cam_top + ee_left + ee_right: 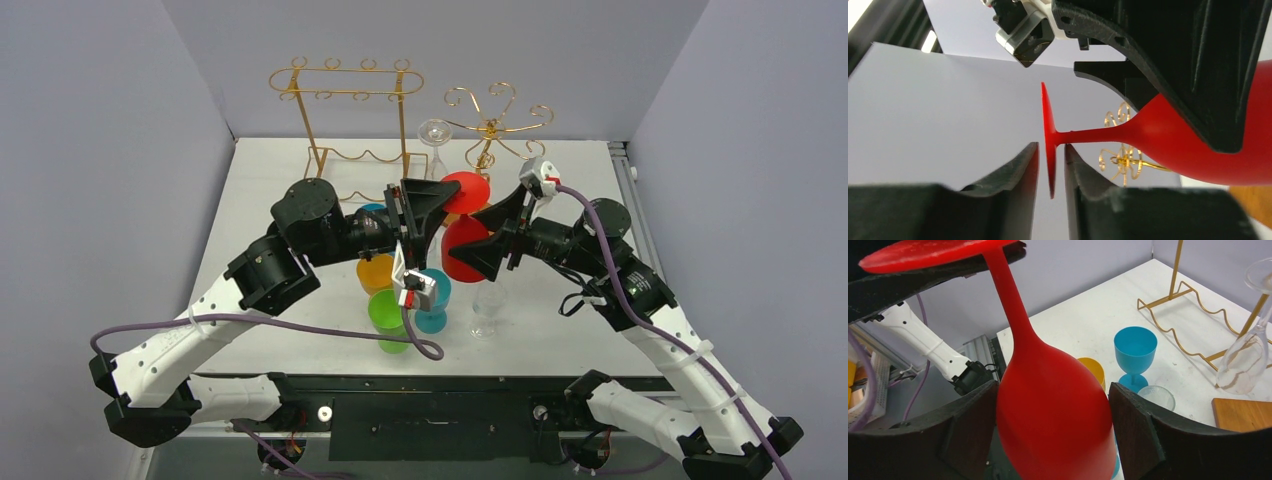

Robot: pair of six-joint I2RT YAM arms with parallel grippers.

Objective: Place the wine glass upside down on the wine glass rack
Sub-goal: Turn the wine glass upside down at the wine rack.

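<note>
Where two hands (1051,150) (1053,390) meet, one glass (460,252).

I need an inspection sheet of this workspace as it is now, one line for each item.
Surface: white table, carrying cups and racks.
Job's things: red wine glass in the air between the arms, foot up, bowl down; tall gold rack and scrolled gold rack at the back.
Clutter: clear wine glass hanging bowl down by the racks; green cup, orange cup, blue cup, small clear glass.
Grippers: left gripper brackets the red foot, grip unclear; right gripper presses the bowl.
Cables: purple cables along both arms.
Surroundings: grey walls.
</note>
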